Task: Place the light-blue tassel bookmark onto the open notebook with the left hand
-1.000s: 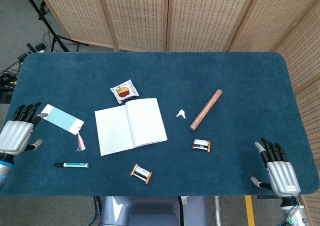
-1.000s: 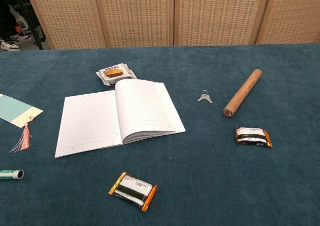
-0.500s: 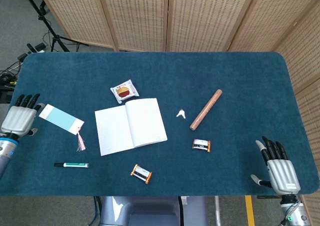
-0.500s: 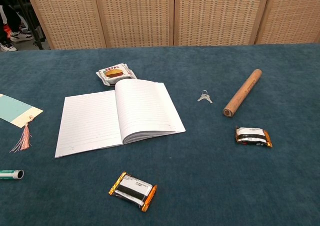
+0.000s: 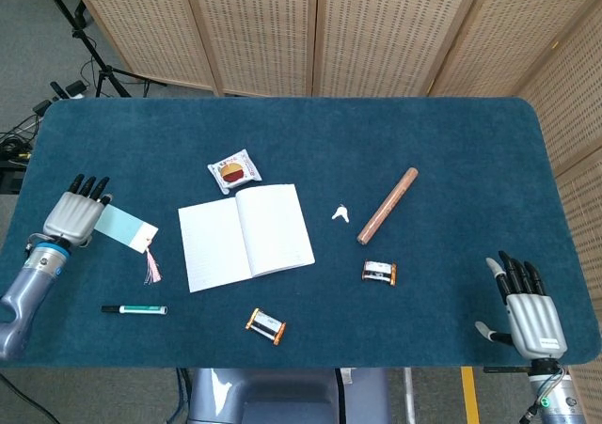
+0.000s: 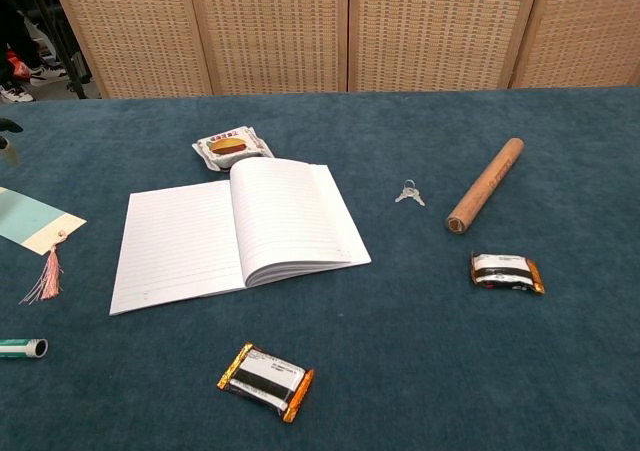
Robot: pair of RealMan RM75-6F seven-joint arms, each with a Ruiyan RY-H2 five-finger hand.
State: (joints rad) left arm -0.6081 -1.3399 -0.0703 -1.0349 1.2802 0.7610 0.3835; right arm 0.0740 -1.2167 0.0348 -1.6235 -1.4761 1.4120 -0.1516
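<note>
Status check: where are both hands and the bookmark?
Left robot hand over the light-blue tassel bookmark's far end, grasp unclear. Right robot hand open, idle. Bookmark flat on table, left of the open white notebook. Path clear.

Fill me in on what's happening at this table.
The robot's left hand is over the far left end of the light-blue tassel bookmark, which lies flat on the blue table to the left of the open notebook. Whether it has a grip yet is unclear. Nothing lies on the notebook's pages. The right hand rests open at the table's near right corner, holding nothing.
</note>
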